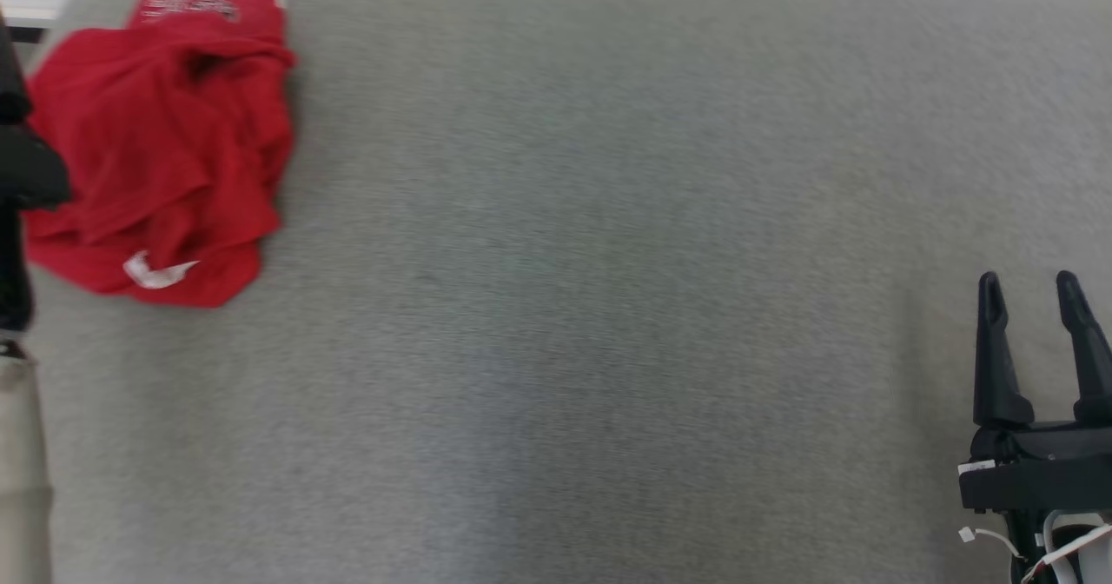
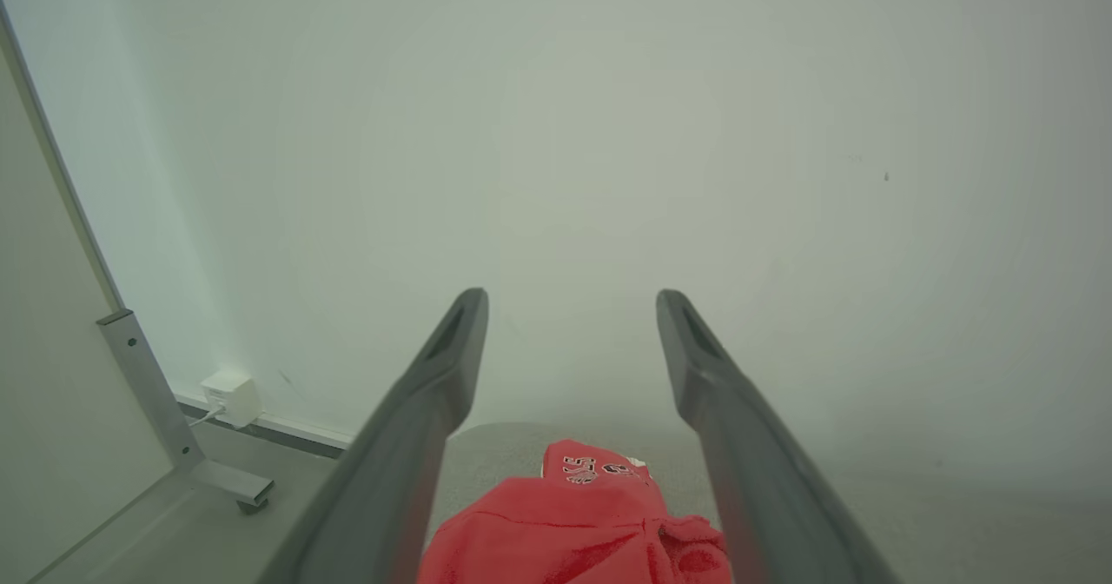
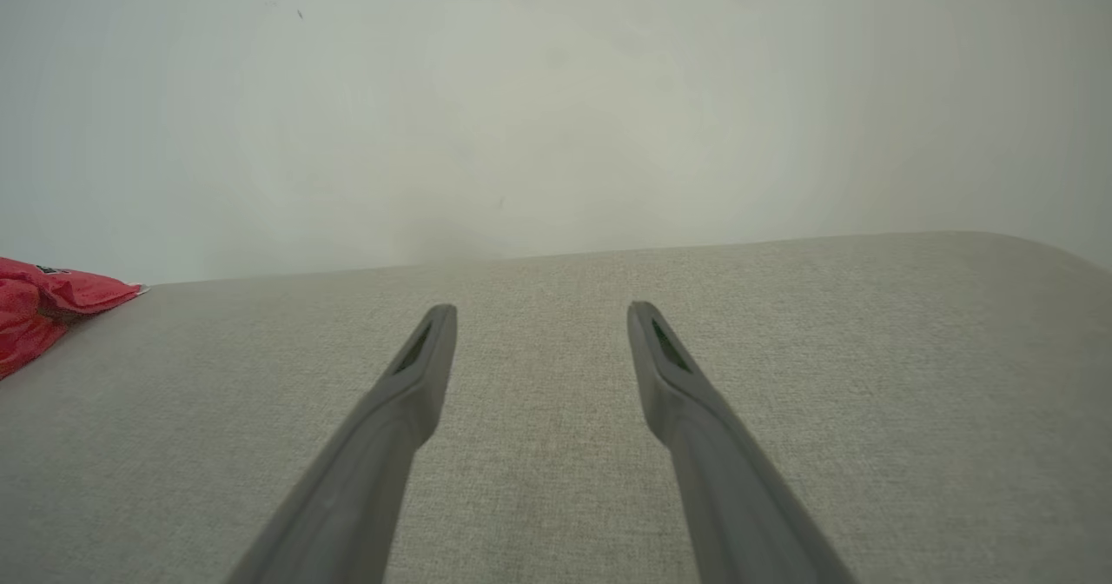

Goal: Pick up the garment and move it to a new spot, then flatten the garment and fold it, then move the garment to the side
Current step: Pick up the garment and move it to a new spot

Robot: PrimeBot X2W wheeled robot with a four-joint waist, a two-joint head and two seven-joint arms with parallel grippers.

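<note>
The garment (image 1: pixel 161 145) is red, crumpled in a heap at the far left of the grey padded surface (image 1: pixel 608 262), with white print near its top and a white tag at its lower edge. In the left wrist view the garment (image 2: pixel 573 523) lies below and between the spread fingers of my left gripper (image 2: pixel 572 306), which is open and apart from the cloth. A dark part of the left arm (image 1: pixel 22 175) overlaps the heap's left side. My right gripper (image 1: pixel 1029 287) stands open at the lower right, far from the garment (image 3: pixel 43 306), holding nothing.
A pale wall (image 2: pixel 608 132) rises behind the surface. Off its far left corner a metal frame leg (image 2: pixel 156 401) stands on the floor, with a white wall socket box (image 2: pixel 230 397) beside it. The surface's rounded far edge (image 3: pixel 608 254) runs across the right wrist view.
</note>
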